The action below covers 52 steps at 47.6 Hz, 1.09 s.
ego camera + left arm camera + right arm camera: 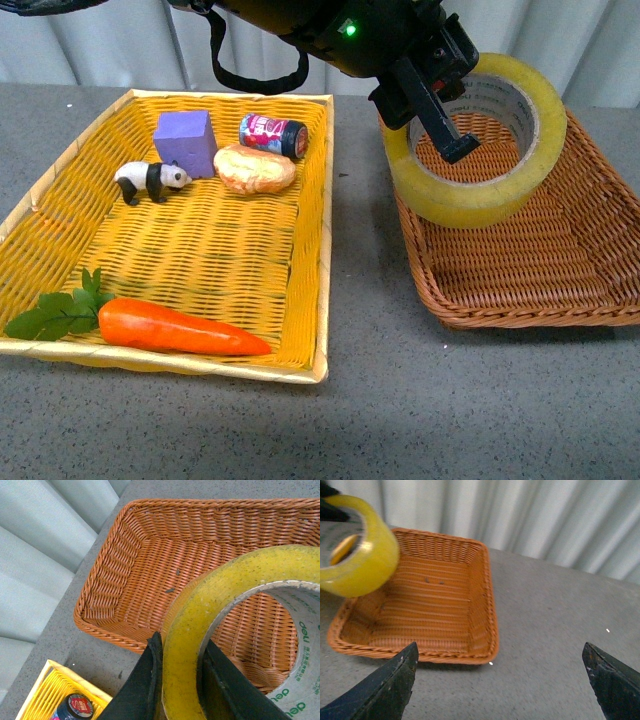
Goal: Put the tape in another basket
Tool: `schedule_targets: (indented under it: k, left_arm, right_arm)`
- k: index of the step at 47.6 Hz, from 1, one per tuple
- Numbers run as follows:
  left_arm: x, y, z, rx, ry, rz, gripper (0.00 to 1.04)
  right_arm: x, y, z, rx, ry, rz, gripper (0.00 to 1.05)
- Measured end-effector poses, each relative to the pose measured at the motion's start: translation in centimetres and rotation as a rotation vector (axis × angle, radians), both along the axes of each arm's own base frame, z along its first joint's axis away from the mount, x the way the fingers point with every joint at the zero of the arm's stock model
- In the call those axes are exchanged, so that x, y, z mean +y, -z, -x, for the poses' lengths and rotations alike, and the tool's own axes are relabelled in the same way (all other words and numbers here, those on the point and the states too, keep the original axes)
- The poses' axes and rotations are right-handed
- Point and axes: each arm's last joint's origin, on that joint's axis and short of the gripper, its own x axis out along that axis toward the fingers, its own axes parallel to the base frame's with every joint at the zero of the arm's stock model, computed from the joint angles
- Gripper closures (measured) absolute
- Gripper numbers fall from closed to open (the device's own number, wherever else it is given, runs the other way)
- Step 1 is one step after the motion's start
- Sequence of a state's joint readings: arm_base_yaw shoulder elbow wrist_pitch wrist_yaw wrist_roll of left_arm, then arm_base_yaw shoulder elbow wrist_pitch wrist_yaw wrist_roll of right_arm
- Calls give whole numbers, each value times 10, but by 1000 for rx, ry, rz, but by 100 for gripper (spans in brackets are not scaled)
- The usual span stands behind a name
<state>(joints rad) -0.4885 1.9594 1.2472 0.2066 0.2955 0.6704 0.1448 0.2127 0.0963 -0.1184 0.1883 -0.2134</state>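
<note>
The tape, a wide yellow translucent roll with a white printed core, hangs in the air over the left side of the brown wicker basket. My left gripper is shut on the tape's wall, one finger inside the core and one outside. In the left wrist view the fingers pinch the yellow tape above the basket. My right gripper is open and empty over the grey table beside the basket; the tape shows there too.
A bright yellow woven tray at left holds a carrot, a toy panda, a purple block, a bread roll and a small can. Grey curtain behind.
</note>
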Motion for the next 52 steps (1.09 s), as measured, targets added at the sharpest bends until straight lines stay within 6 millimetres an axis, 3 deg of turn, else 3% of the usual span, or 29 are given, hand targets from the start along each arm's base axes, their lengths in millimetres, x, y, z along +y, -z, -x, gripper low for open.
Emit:
schedule_targets:
  k: [5, 9, 19, 33, 52]
  left_arm:
    - [0, 0, 0, -1, -2, -1, 88]
    - [0, 0, 0, -2, 0, 0, 88]
    - [1, 0, 0, -3, -4, -2, 88]
    - [-1, 0, 0, -3, 3, 0, 88]
    - [0, 0, 0, -9, -9, -10, 88]
  right_arm:
    - [4, -16, -16, -19, -58, 19, 9]
    - [8, -27, -41, 11, -120, 15, 9]
    - [17, -20, -92, 237, -102, -146, 9]
    - [42, -10, -131, 331, -106, -297, 9]
    - [51, 3, -160, 388, -91, -363, 9]
